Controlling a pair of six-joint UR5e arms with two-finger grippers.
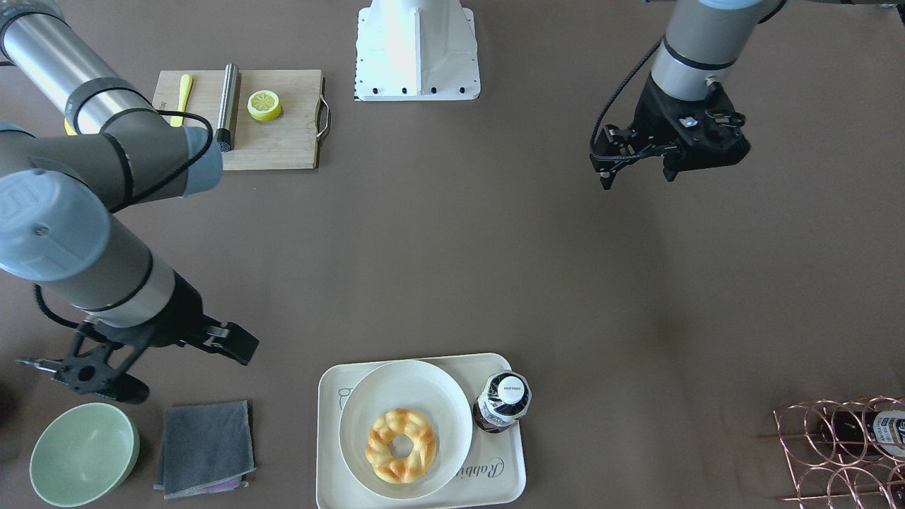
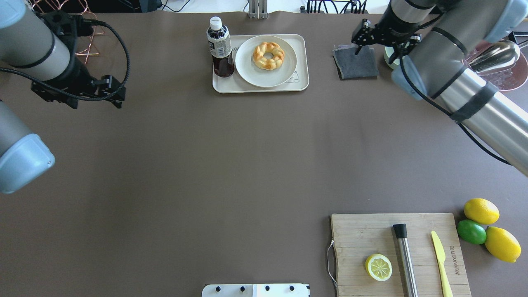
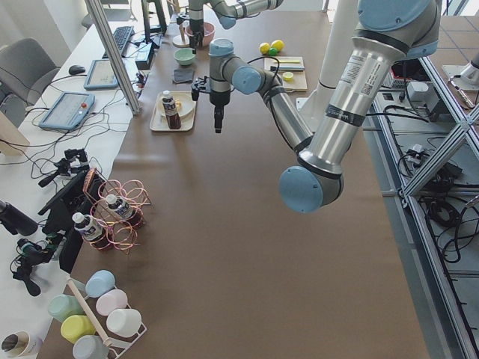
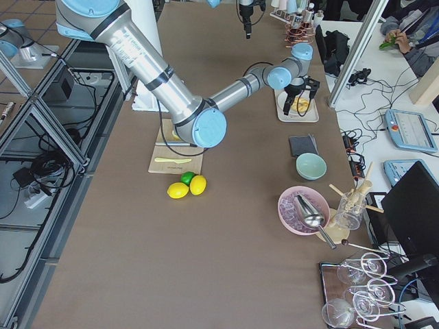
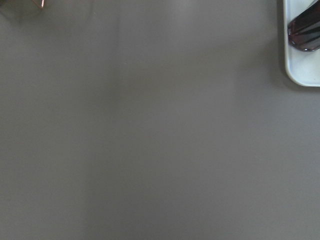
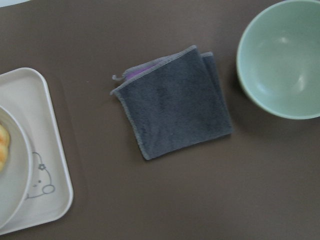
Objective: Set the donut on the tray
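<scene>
Donut (image 1: 400, 445) in bowl (image 1: 396, 385) on tray (image 1: 510, 459)

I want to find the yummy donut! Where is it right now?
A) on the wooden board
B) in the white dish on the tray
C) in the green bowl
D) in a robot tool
B: the donut lies in the round white dish, which sits on the tray beside a bottle.
</scene>
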